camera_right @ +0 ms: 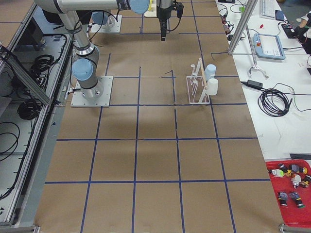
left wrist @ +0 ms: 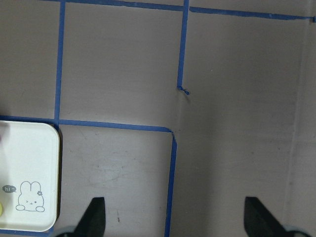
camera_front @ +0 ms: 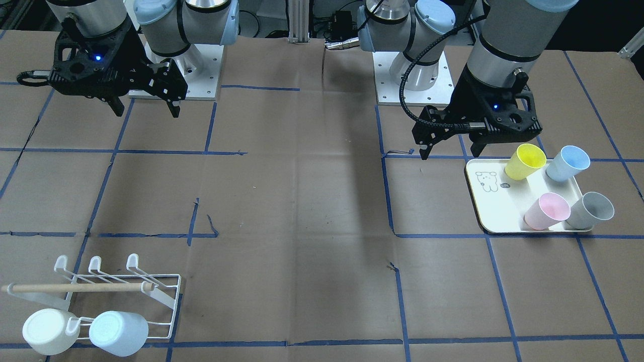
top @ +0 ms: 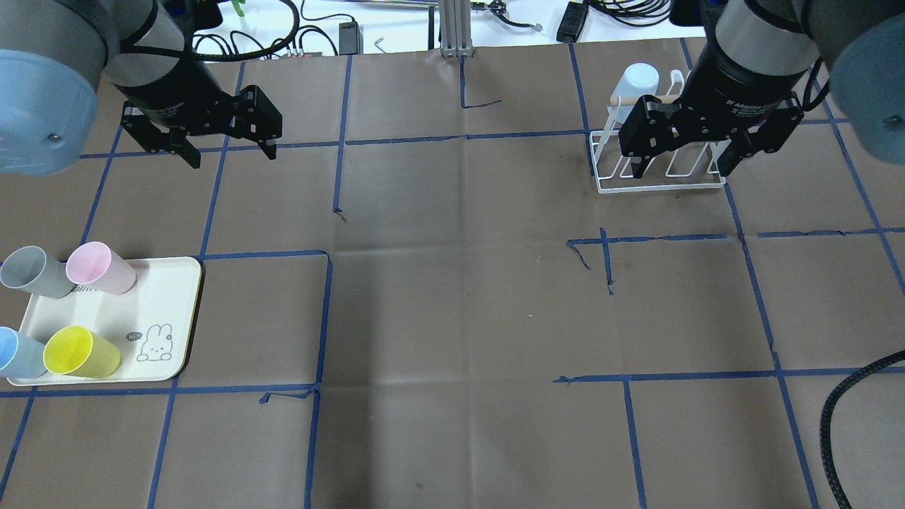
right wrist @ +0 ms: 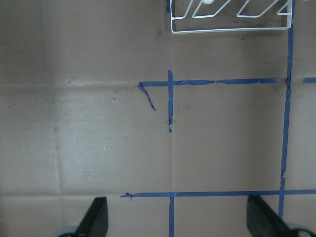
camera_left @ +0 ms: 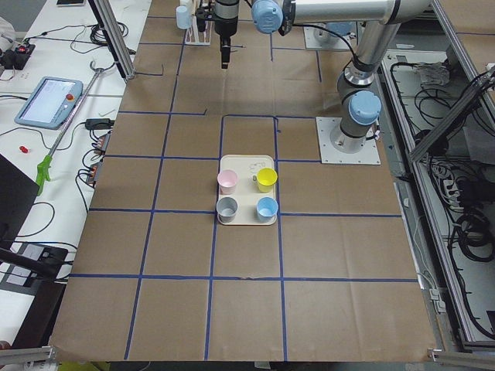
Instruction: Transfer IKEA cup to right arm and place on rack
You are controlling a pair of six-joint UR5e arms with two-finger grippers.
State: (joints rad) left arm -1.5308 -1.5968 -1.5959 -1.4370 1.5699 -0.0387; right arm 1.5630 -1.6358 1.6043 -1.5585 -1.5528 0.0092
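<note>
Down to the left of the left gripper (top: 230, 152), on the side nearer the robot and well apart from it, a tray (top: 170, 304) lies on the table (top: 452, 297). Four cups stand upright on it: a yellow cup and a pink cup (top: 99, 267) on the side nearer this gripper, and a blue cup (top: 18, 353) and a grey cup on the far side. The left gripper hangs above bare table with its fingers spread wide and nothing between them. The right gripper (top: 680, 170) also hangs above the table, fingers wide apart and empty. The rack (camera_front: 168, 306) stands well out ahead of it, away from the robot, with a white cup (camera_front: 48, 332) and a pale blue cup (camera_front: 118, 333) hung upside down on its outermost prongs.
</note>
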